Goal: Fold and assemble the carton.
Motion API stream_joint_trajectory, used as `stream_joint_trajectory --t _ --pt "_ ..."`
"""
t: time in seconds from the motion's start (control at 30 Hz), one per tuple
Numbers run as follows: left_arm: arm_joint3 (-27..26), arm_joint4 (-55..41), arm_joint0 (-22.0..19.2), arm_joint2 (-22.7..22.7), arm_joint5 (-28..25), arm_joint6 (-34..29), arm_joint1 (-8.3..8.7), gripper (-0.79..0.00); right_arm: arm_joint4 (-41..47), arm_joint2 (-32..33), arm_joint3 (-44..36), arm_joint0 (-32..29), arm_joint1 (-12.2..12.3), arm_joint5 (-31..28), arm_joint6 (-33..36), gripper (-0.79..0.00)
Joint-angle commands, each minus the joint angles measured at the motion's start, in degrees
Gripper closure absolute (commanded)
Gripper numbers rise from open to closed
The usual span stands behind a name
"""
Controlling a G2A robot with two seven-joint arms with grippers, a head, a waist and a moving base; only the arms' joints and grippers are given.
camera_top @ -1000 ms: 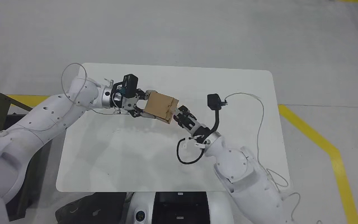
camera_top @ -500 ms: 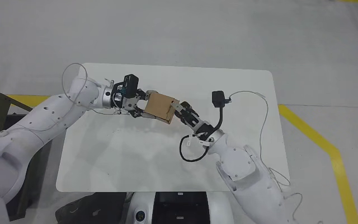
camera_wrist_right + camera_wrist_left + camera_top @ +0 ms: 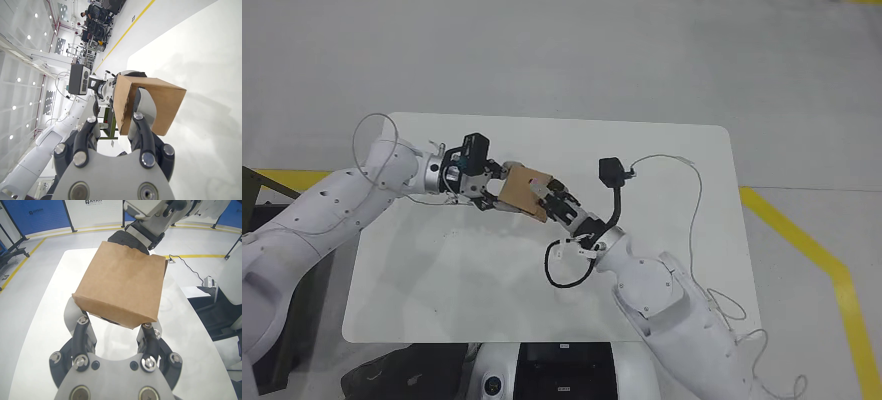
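Right arm swings in toward my left arm. My right gripper slides along the carton's far end, then pushes further onto it. From above it now covers that end, and less of the brown top face shows. The wrist camera on my right arm drifts outward, then ends nearer the carton. Its white cable follows, the arc drawn further in over the table.
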Motion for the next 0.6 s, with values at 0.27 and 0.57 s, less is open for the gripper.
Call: stream_joint_trajectory --t 0.27,0.57 --pt "2.7 1.9 -0.5 0.0 0.0 -0.1 0.03 -0.36 -0.1 5.9 -4.4 -7.1 1.2 -2.1 -1.2 -0.785" --pt "2.6 3.4 -2.4 0.0 0.0 -7.3 -1.99 -0.471 1.3 8.8 -3.9 -10.1 1.7 -4.6 -0.7 -0.785"
